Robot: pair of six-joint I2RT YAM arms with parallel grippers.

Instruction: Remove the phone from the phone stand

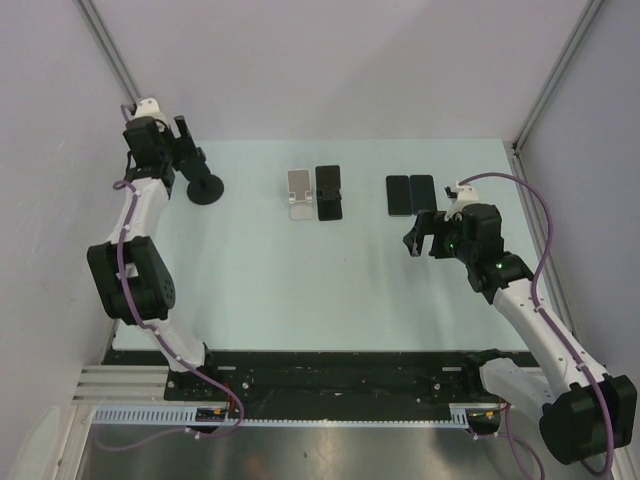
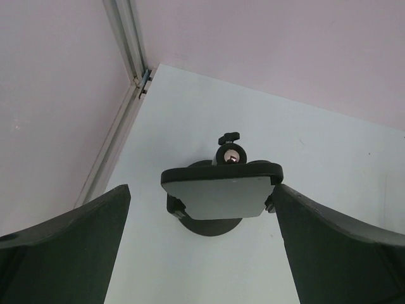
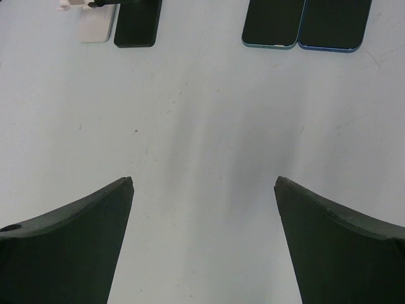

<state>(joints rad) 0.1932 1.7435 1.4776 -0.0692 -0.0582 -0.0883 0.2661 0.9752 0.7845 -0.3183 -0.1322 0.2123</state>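
A black phone stand with a round base (image 1: 205, 188) stands at the far left of the table. In the left wrist view its clamp (image 2: 172, 206) holds a phone (image 2: 221, 193) crosswise, its grey face reflecting light. My left gripper (image 2: 202, 190) is open, with one finger on each side of the phone; the right finger (image 2: 297, 215) is close to the phone's end. In the top view the left gripper (image 1: 185, 150) hovers just left of the stand and hides the phone. My right gripper (image 1: 422, 240) is open and empty over bare table (image 3: 204, 180).
A silver stand (image 1: 298, 192) and a black stand (image 1: 328, 192) sit mid-table. Two dark phones (image 1: 398, 195) (image 1: 422, 195) lie flat side by side, just beyond the right gripper; they also show in the right wrist view (image 3: 272, 22) (image 3: 335, 24). Walls enclose the table.
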